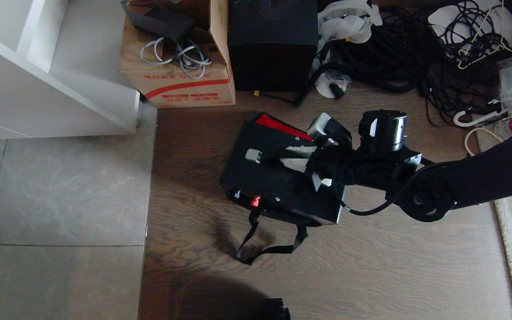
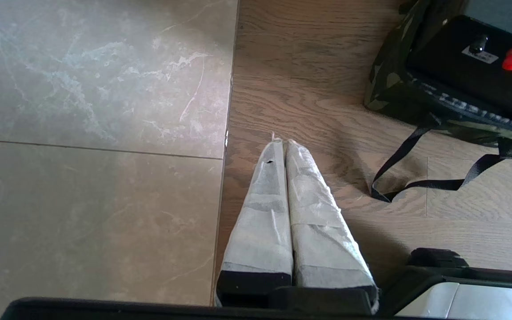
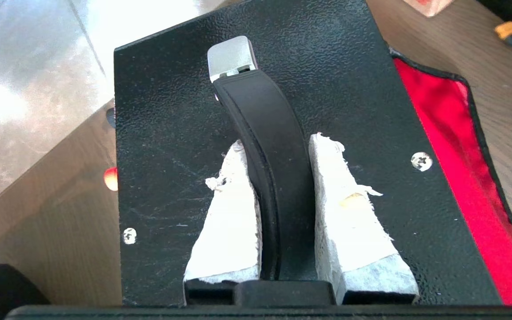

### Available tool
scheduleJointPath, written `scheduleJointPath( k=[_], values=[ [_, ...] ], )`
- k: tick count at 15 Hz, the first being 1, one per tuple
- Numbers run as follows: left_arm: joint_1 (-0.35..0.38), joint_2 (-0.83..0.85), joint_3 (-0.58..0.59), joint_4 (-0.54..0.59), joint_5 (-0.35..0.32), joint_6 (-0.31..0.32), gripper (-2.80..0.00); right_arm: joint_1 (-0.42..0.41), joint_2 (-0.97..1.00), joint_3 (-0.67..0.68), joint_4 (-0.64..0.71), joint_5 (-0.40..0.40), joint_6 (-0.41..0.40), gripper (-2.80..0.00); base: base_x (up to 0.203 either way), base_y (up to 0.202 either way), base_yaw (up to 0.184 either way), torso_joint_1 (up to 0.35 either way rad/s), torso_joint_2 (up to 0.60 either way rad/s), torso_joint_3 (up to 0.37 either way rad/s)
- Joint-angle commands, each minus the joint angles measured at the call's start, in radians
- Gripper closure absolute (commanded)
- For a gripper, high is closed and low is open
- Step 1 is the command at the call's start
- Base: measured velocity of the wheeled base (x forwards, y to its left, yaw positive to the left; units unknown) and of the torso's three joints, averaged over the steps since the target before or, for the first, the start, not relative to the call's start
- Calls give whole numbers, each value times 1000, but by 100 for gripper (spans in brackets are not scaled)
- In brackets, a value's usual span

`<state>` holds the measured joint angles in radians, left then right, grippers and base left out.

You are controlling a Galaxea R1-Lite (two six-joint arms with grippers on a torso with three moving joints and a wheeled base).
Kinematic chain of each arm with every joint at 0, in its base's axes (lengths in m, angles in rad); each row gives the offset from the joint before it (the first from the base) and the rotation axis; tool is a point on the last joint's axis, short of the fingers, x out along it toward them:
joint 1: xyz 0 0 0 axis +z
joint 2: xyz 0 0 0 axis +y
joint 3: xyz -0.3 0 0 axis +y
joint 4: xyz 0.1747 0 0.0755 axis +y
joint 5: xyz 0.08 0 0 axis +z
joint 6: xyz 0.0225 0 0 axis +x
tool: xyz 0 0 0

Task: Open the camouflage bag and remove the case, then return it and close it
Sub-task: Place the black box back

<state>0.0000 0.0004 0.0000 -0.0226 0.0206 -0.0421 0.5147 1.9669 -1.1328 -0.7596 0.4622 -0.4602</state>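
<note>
Right gripper [image 3: 278, 178] clamped on the handle of the flat black rectangular hard case [image 1: 278, 178].

Nearest, the left gripper [image 2: 282, 146] hangs over the wood floor [image 2: 327, 111], its white-wrapped fingers [image 2: 265, 213] pressed together and empty. Beyond it the case sits in the open green-and-tan camouflage soft bag [image 2: 385, 84], black strap [image 1: 265, 242] loose in front, red lid lining [image 1: 282, 126] behind. Farther back stands a brown cardboard box [image 1: 180, 80].

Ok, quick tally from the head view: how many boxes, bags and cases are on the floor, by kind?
Camouflage bag: 1
Black case: 1, its handle held by the right gripper
Cardboard box: 1
Black cube-shaped box: 1
Total: 4
</note>
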Motion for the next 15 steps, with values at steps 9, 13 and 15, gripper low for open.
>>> scheduleJointPath(
  k=[9, 13, 15],
  values=[
    [0, 0, 9, 0, 1, -1, 0, -12, 79, 1, -64, 38, -2, 0, 0, 0, 0, 0, 0, 0],
    [0, 0, 9, 0, 1, -1, 0, -25, 116, 4, -77, 62, 9, 0, 0, 0, 0, 0, 0, 0],
    [0, 0, 9, 0, 1, -1, 0, -32, 128, -19, -77, 71, 49, 0, 0, 0, 0, 0, 0, 0]
  ],
)
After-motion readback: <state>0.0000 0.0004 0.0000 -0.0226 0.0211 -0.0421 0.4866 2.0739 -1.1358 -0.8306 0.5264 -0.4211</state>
